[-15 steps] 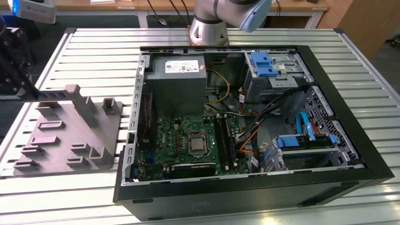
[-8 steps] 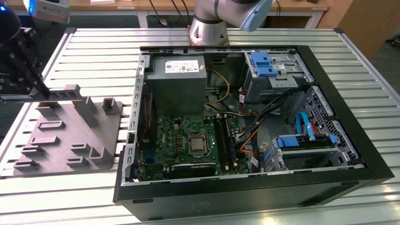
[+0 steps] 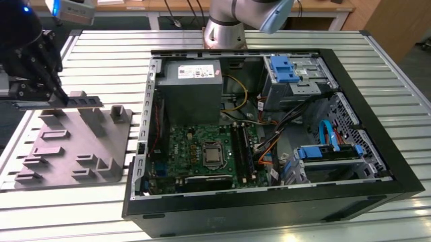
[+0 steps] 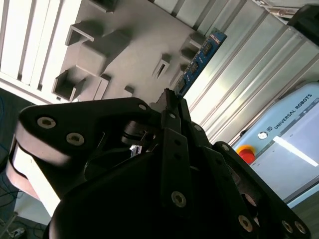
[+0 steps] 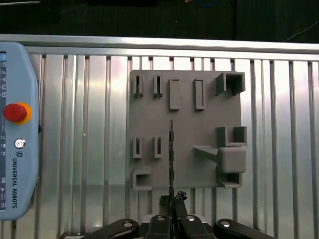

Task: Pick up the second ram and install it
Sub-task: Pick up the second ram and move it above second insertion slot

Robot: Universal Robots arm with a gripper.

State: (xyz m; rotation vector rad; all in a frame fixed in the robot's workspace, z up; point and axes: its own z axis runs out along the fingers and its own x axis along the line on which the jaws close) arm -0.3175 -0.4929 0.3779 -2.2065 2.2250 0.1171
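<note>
My gripper (image 3: 55, 96) hangs at the exterior view's left, over the grey holder tray (image 3: 74, 146), and is shut on the second ram (image 3: 84, 101). The thin dark stick juts out level from the fingers, clear of the tray. In the second wrist view its bluish face (image 4: 200, 56) reaches past the fingertips (image 4: 169, 97). Edge-on in the first wrist view, the stick (image 5: 171, 149) rises from the gripper (image 5: 172, 200) across the tray (image 5: 184, 89). The green board (image 3: 192, 146) with its long black slots (image 3: 243, 148) lies inside the open computer case (image 3: 377, 151).
The case also holds a grey power supply (image 3: 192, 85), blue drive brackets (image 3: 283, 68) and loose cables (image 3: 269, 131). The arm's base (image 3: 225, 27) stands behind the case. A teach pendant (image 5: 15, 129) lies on the slatted metal table (image 3: 404, 108) beside the tray.
</note>
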